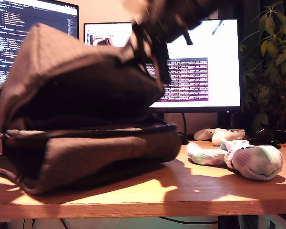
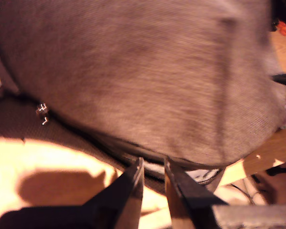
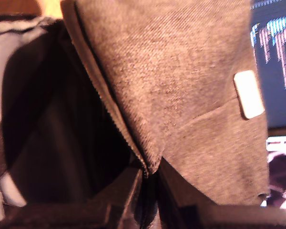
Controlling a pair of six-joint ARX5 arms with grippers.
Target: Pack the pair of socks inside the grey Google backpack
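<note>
The pair of socks (image 1: 250, 159) is lying on the desk, long axis along the front edge, well apart from both jaws. My second gripper (image 3: 148, 177) is pinching the grey Google backpack (image 1: 86, 119) flap open; my first gripper (image 2: 153, 177), jaws narrow, is holding nothing.

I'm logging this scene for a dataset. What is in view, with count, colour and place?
Grey-brown heathered fabric backpack: one, lying on the table at the exterior view's left, flap lifted, dark interior showing.
White knit socks with pastel green, pink and purple blotches: one bundle, on the table at the exterior view's right, outside the backpack.
Glossy white hard plastic objects: number unclear, behind the socks.
Monitors: two, lit, behind the backpack.
Green leafy plant: one, exterior view's right edge.
Wooden table: one, light brown.
My first gripper: near the backpack's lower edge, jaws narrowly apart.
My second gripper: clamped on the flap's edge.
</note>
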